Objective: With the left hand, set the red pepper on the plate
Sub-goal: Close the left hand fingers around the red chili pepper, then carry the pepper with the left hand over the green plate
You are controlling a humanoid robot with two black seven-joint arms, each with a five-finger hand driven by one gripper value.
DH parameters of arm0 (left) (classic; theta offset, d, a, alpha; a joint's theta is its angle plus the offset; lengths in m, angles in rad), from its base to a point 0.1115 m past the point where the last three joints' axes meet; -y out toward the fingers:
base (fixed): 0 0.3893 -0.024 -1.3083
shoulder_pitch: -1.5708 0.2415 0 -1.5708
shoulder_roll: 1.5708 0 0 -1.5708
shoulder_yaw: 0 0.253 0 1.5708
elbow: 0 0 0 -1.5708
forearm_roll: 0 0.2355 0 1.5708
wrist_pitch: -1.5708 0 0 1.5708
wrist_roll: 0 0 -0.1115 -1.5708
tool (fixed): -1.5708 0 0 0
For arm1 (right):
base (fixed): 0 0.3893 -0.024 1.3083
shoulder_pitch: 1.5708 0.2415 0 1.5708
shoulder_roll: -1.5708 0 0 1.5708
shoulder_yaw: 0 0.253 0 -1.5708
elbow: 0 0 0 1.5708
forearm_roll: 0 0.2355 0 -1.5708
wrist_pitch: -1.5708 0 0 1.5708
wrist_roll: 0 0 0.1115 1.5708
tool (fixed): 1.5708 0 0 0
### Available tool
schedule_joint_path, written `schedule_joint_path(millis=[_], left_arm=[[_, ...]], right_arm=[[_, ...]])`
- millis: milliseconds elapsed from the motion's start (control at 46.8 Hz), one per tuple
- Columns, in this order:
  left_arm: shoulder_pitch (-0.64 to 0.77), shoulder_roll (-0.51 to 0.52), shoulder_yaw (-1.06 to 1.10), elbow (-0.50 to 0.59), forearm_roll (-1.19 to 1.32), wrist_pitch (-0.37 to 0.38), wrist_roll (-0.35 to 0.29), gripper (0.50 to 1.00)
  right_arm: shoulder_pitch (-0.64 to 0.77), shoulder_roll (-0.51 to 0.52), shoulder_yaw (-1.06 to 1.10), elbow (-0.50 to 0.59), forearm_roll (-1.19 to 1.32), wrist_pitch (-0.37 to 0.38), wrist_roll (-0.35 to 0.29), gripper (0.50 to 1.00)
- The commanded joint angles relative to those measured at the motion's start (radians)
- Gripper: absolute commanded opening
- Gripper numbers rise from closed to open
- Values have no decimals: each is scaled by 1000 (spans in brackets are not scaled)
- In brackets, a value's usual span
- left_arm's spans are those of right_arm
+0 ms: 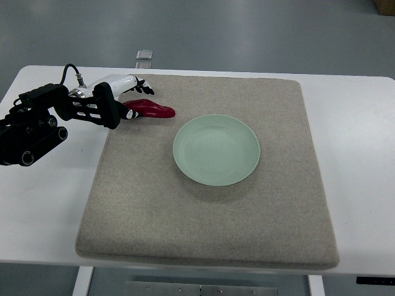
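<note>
A red pepper (153, 109) lies on the beige mat (203, 209), at its far left. A pale green plate (216, 149) sits empty on the middle of the mat, to the right of the pepper and a little nearer. My left hand (137, 98) is at the pepper's left end. Its fingers (147, 87) are spread just behind the pepper and its thumb (129, 114) is at the front of the stem end. The pepper still rests on the mat. The right arm does not show.
The mat lies on a white table (358, 154). A small clear bracket (144, 58) sticks out from the table's far edge behind my hand. My black left forearm (37, 126) reaches over the table's left side.
</note>
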Motion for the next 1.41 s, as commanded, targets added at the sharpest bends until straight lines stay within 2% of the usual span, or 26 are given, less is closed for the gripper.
schedule_joint_path(millis=[0,299,918,1004,1153,1388], left_arm=[[2,0,2,3,0,0,0,735],[2,2,6,3,0,0,-2,711],[6,3,8,3,0,0,-5,698],[8,3,8,3,0,0,-5,673],[8,3,20,3,0,2,-8,662],[8,3,23,3,-2,2,-9,591]], right_arm=[[0,0,0,0,1,-1,0,928],[0,0,0,0,1,1,0,928],[0,0,0,0,1,1,0,928],[0,0,0,0,1,1,0,928],[0,0,0,0,-1,1,0,928],[0,0,0,0,1,1,0,928]])
